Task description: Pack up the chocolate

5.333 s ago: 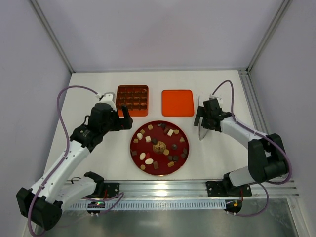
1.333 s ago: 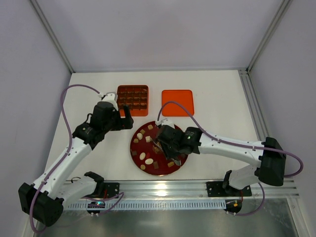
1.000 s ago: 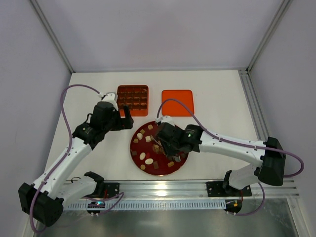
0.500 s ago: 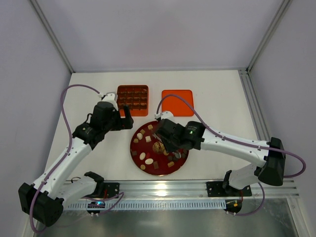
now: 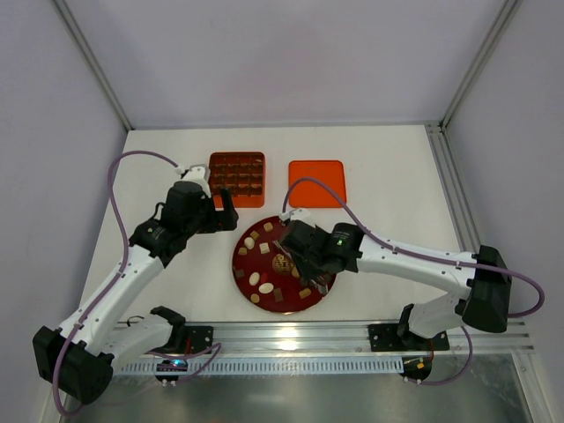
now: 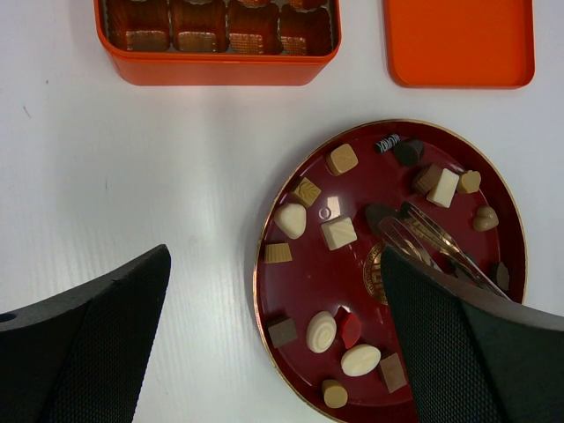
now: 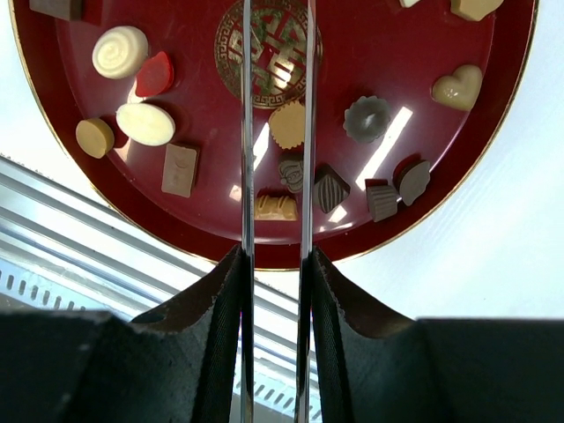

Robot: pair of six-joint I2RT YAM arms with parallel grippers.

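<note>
Reaching over the dark red plate [image 6: 308, 282], the right end effector [image 7: 275, 260] was clenched on a pair of slim metal tongs [image 7: 246, 132]. The two blades ran side by side with a narrow gap between them, out toward the plate's gold centre emblem [image 7: 273, 44]. Seen from that wrist, a tan fluted piece [image 7: 286, 125] lay in line with the gap; whether the blades touched it I could not tell.

The chocolate [image 6: 338, 233] was all on the plate: cream, tan and dark brown bites, square, oval, round and one heart-shaped, lying mostly apart from one another.

Behind the plate and to the left, the orange box [image 6: 216, 69] stood on the white worktop [image 6: 132, 176], its compartments lined in brown. The orange lid [image 6: 458, 40] lay just to its right, not touching it.

The left end effector [image 6: 275, 254] hung released, fingers spread wide, above the plate's left edge, near the box, gripping nothing.
</note>
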